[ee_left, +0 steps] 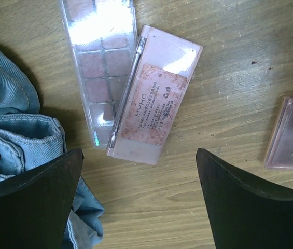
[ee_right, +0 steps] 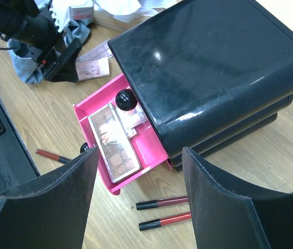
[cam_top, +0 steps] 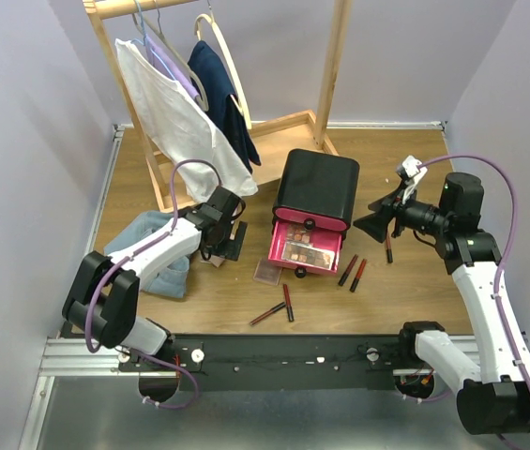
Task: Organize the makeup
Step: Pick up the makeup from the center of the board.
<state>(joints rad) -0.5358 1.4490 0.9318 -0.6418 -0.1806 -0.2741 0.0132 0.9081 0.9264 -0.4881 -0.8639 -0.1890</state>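
The left hand [cam_top: 219,234] hangs low over the wooden bench [cam_top: 415,291], to the left of the glossy black plastic box [cam_top: 318,187]. Its fingers are spread wide and hold nothing. Just beyond its fingertips lies a flat pink eyeshadow palette with a printed label [ee_left: 154,101], overlapping the edge of a clear-lidded palette of brown squares [ee_left: 100,62]. Both lie left of the box, beside the light blue denim cloth [ee_left: 11,129].

The labelled palette's long axis runs roughly away from the hand, a little slanted, so the fingers stand to either side of its narrow width. A short advance and descent would likely bring it between them.

The right hand [cam_top: 377,225], also released and empty, hovers at the box's right side, well apart from these palettes, so the left hand is the nearer one. A pink drawer [ee_right: 147,148] stands open at the box's front with a brown-toned palette [ee_right: 112,142] inside. Slim dark red lip tubes [ee_right: 163,202] lie in front of the box.
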